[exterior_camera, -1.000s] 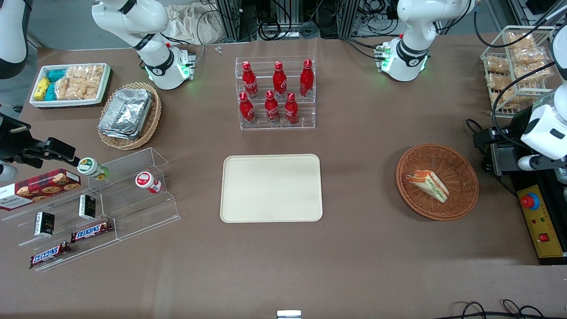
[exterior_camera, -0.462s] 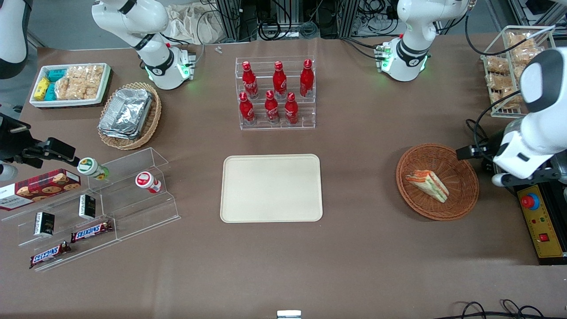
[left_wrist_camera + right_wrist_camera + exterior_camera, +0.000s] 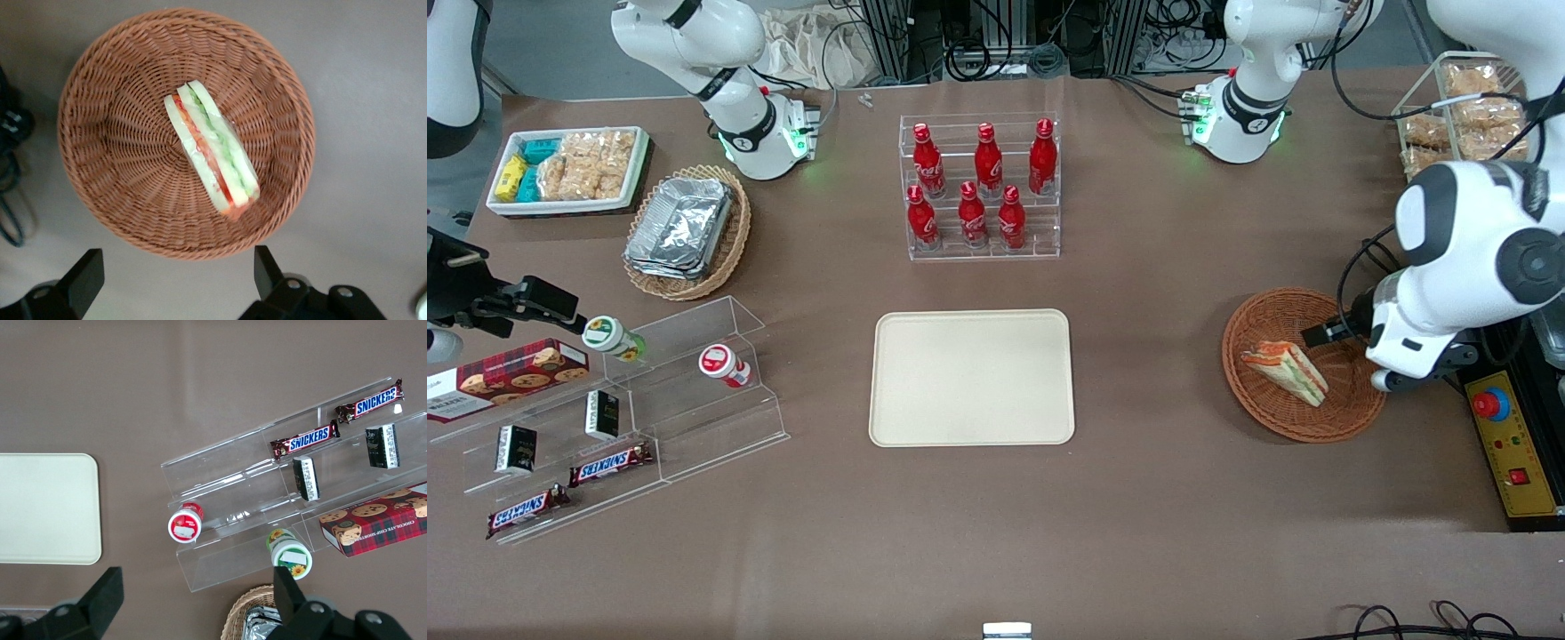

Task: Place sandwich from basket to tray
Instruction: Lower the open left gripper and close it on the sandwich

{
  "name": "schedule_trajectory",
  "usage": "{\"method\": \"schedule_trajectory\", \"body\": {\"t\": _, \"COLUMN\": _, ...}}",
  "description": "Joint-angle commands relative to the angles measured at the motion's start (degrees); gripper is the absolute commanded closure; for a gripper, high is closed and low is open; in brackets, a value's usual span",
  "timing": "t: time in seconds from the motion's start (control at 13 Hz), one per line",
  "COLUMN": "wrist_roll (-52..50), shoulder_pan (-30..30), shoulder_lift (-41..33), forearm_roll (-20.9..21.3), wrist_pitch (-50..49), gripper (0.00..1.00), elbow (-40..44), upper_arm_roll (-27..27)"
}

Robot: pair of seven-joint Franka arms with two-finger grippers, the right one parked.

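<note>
The sandwich point(image 3: 1285, 372), a wrapped white-bread wedge with orange, red and green layers, lies in the round reddish-brown basket point(image 3: 1279, 318) toward the working arm's end of the table. In the left wrist view the sandwich point(image 3: 213, 150) lies across the middle of the basket point(image 3: 120, 147). My gripper point(image 3: 177, 267) hangs above the basket's rim, open wide, with nothing between its fingers. In the front view the arm's white wrist point(image 3: 1423, 329) covers the basket's edge. The cream tray point(image 3: 971, 378) lies flat at the table's middle, bare.
A yellow-faced control box with a red button point(image 3: 1507, 444) lies just beside the basket. A wire rack of snack packets point(image 3: 1463, 116) stands farther from the camera. A rack of red bottles point(image 3: 980, 187) stands past the tray. Acrylic shelves point(image 3: 605, 418) sit toward the parked arm's end.
The left arm has come down toward the basket, and its wrist still hangs over the basket's rim. The sandwich, basket and tray have not moved.
</note>
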Motion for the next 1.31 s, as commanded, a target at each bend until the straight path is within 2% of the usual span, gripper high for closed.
{"method": "schedule_trajectory", "body": {"t": 0.0, "wrist_roll": -8.7, "shoulder_pan": -0.3, "shoulder_lift": 4.0, "forearm_roll": -0.7, "wrist_pitch": 6.2, "gripper": 0.00, "elbow": -0.6, "upper_arm_roll": 0.3}}
{"method": "schedule_trajectory", "body": {"t": 0.62, "wrist_roll": -14.1, "shoulder_pan": 0.3, "shoulder_lift": 6.6, "forearm_roll": -0.9, "wrist_pitch": 24.3, "gripper": 0.01, "elbow": -10.1, "upper_arm_roll": 0.5}}
{"method": "schedule_trajectory", "body": {"t": 0.85, "wrist_roll": -14.4, "shoulder_pan": 0.6, "shoulder_lift": 8.3, "forearm_roll": -0.8, "wrist_pitch": 25.9, "gripper": 0.05, "elbow": -10.4, "upper_arm_roll": 0.5}}
{"method": "schedule_trajectory", "body": {"t": 0.92, "wrist_roll": -14.6, "shoulder_pan": 0.6, "shoulder_lift": 9.0, "forearm_roll": -0.7, "wrist_pitch": 26.0, "gripper": 0.09, "elbow": -10.2, "upper_arm_roll": 0.5}}
{"method": "schedule_trajectory", "body": {"t": 1.0, "wrist_roll": -14.7, "shoulder_pan": 0.6, "shoulder_lift": 9.3, "forearm_roll": -0.7, "wrist_pitch": 26.0, "gripper": 0.21, "elbow": -10.0, "upper_arm_roll": 0.5}}
{"method": "schedule_trajectory", "body": {"t": 1.23, "wrist_roll": -16.6, "shoulder_pan": 0.6, "shoulder_lift": 8.9, "forearm_roll": -0.2, "wrist_pitch": 25.5, "gripper": 0.83, "elbow": -9.0, "upper_arm_roll": 0.5}}
